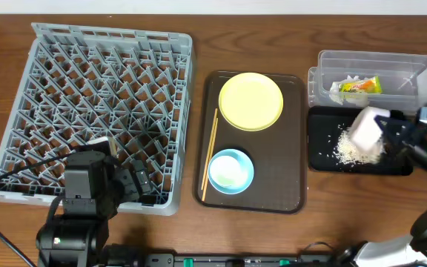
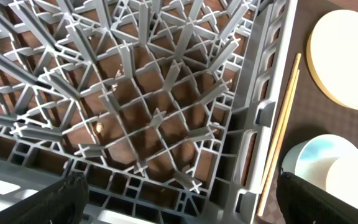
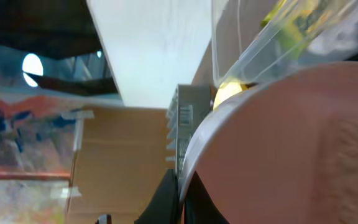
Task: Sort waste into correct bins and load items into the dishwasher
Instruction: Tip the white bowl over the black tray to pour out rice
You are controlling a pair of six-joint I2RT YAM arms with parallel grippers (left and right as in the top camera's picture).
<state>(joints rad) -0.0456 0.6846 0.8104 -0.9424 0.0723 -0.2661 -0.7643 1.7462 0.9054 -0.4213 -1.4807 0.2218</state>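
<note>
The grey dish rack [image 1: 87, 96] stands on the table to the left of the brown tray [image 1: 288, 170], with no dishes in it. To the tray's right, at its far end, is the clear tub [image 1: 410, 74], and the black tray [image 1: 321, 141] lies just on the near side of the tub. On the brown tray, the yellow plate [image 1: 250, 100] takes the far half and the blue bowl [image 1: 230, 170] the near half, with the chopsticks [image 1: 210, 152] along the tray's left edge.

The overhead view shows the white bowl [image 1: 367, 127] tipped on its side above the black tray, held by the right tool [image 1: 388, 127] over the rice scraps [image 1: 351, 150]. The right wrist view adds dark fingers [image 3: 166, 196] pinching the bowl's rim. It also shows the wrapper [image 1: 360, 86] through the tub's wall.

The left tool [image 1: 143, 187] hangs over the rack corner nearest the brown tray. Its wrist view shows the fingers [image 2: 61, 196] spread wide and holding nothing.
</note>
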